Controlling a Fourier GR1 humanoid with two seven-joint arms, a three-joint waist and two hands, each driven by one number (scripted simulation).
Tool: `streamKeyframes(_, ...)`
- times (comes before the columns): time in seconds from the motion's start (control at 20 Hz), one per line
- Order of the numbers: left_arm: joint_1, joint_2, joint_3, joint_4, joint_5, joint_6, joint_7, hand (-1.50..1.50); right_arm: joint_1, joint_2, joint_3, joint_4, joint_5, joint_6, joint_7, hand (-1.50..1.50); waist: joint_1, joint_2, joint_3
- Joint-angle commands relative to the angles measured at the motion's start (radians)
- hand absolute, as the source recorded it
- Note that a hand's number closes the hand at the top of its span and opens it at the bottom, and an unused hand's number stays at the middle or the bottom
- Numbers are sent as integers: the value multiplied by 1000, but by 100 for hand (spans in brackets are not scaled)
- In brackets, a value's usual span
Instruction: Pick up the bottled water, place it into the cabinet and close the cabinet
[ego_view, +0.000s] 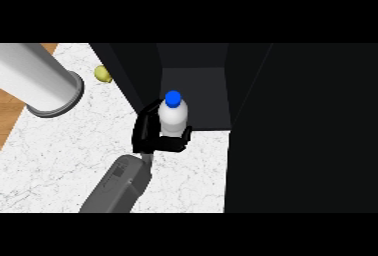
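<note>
While left hand (159, 137) grasps bottled water (173, 116) at cabinet (193, 95) mouth | pickup done | left: placing, closing door (303, 130)

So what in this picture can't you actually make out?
- Right hand: it shows nowhere in the head view.
- Lower part of the water bottle: the left hand curls round it and hides it.
- Cabinet interior: too dark to tell shelves or contents.
- Cabinet door: cut off by the right edge; no handle visible.
- Small yellow thing: too small to name.
</note>
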Motion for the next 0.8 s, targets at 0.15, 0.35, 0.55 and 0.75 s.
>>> streamKeyframes(0.15, -219, 0, -116, 54, 55, 227, 105, 150, 30, -3, -23, -101, -98, 16, 31, -150, -20, 4, 0)
streamKeyframes(0.35, -358, 0, -112, 195, 97, 297, 151, 150, 10, -14, -50, -53, -108, 38, 22, -150, -30, 9, 0)
streamKeyframes(0.55, -414, 0, -74, 324, 132, 275, 102, 150, -11, -15, -64, -71, -126, 40, 43, -150, -39, 15, -1)
streamKeyframes(0.75, -504, 0, -83, 408, 130, 319, 128, 150, 6, -20, -84, -88, -127, 56, 31, -150, -41, 14, -1)
